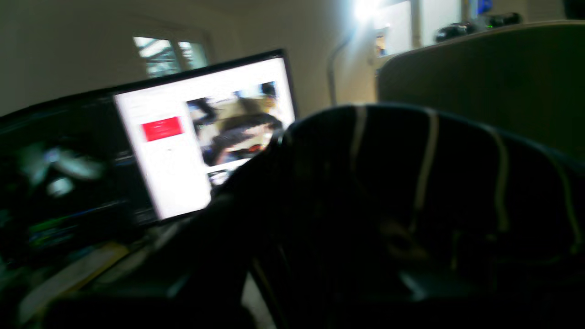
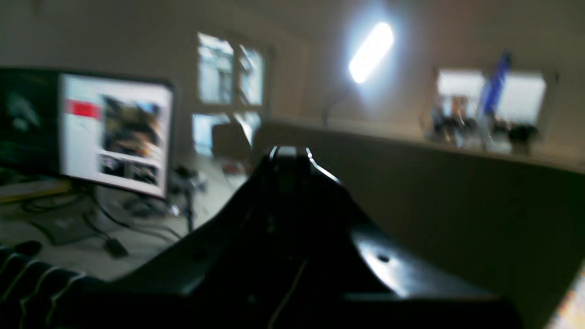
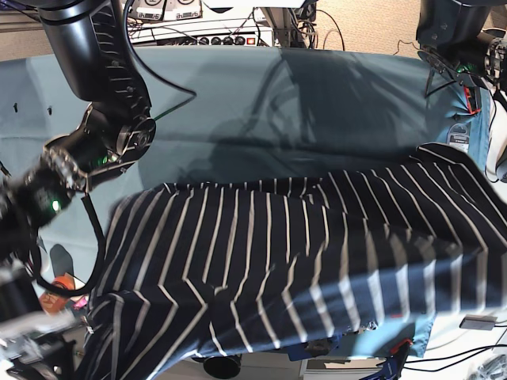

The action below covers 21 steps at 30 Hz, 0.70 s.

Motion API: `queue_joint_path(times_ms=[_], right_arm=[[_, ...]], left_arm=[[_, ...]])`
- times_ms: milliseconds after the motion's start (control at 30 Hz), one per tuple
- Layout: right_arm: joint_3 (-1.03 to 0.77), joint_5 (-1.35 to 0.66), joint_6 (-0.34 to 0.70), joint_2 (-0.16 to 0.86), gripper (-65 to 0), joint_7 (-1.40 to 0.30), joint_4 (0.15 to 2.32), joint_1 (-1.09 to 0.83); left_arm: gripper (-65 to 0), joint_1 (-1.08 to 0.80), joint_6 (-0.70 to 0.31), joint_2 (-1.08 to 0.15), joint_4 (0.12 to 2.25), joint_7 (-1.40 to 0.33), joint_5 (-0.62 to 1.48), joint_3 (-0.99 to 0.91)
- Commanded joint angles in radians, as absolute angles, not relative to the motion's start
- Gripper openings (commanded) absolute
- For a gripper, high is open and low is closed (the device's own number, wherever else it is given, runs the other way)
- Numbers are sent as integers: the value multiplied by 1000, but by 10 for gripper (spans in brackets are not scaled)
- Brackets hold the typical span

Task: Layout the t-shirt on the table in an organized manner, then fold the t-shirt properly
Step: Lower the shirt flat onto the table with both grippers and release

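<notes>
Both grippers are sitting closed. Through the left wrist camera, the t-shirt [image 1: 411,192] is draping in a dark striped mound over the left gripper, hiding its jaws, with a lit monitor [image 1: 201,132] glowing blurred beyond the cloth. Through the right wrist camera, the right gripper [image 2: 289,157] is showing its fingers [image 2: 285,178] pressed together, a striped fold of shirt lying at the lower left corner; what it is pinching cannot be told. From the base camera, the shirt is spreading wide across the near half of the table [image 3: 317,103], lifted at both ends, its lower hem hanging past the table's near edge, with the right arm [image 3: 95,71] reaching down beside the shirt's corner.
</notes>
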<state>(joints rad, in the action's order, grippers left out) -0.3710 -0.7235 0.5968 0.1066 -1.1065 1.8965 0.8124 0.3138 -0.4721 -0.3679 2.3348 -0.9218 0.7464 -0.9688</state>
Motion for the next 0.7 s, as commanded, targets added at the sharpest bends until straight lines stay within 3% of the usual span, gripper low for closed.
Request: queue_joint_path(times_ms=[0, 133, 300, 500, 567, 633, 667], right_arm=[[-370, -696, 594, 117, -650, -1081, 1871, 845], [-366, -556, 595, 165, -650, -1031, 1652, 845], [-366, -416, 606, 262, -650, -828, 1245, 860], [-366, -134, 582, 356, -650, -440, 764, 932], [-365, -74, 500, 371, -650, -304, 659, 953], [-366, -45, 480, 381, -650, -230, 603, 967], [-366, -35, 483, 384, -650, -214, 595, 967]], left_arm=[[-650, 330, -468, -383, 2293, -901, 754, -937], [-650, 330, -467, -383, 2071, -885, 699, -756], [-650, 351, -430, -383, 1750, -658, 471, -540], [-650, 551, -356, -382, 1263, -440, 273, -289], [-650, 631, -332, -382, 1102, -303, 218, -209], [-650, 706, -334, -382, 972, -204, 147, -141], [-617, 741, -337, -382, 920, -190, 125, -110]])
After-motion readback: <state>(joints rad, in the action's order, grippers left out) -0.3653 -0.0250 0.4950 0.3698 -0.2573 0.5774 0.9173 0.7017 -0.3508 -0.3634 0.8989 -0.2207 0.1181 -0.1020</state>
